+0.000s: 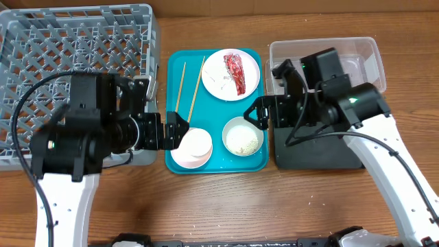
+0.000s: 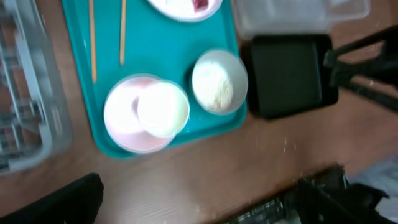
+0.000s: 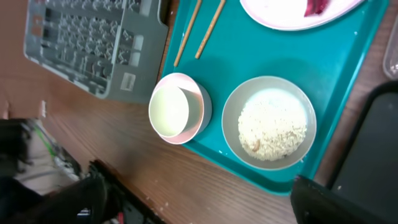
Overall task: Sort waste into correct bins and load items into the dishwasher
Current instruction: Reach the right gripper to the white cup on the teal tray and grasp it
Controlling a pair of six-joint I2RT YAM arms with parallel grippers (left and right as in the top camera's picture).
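A teal tray (image 1: 180, 75) holds a white plate (image 1: 221, 81) with red meat (image 1: 235, 73), two chopsticks (image 1: 180, 87), a bowl of rice (image 1: 243, 137) and a white cup on a pink bowl (image 1: 193, 147). My left gripper (image 1: 177, 130) is open, empty, just left of the cup and pink bowl (image 2: 149, 112). My right gripper (image 1: 258, 112) is open, empty, above the tray's right edge near the rice bowl (image 3: 268, 122). The cup also shows in the right wrist view (image 3: 177, 108).
A grey dishwasher rack (image 1: 75, 41) stands at the left. A clear plastic bin (image 1: 363, 58) and a black bin (image 1: 315, 147) stand right of the tray. Bare wooden table lies along the front.
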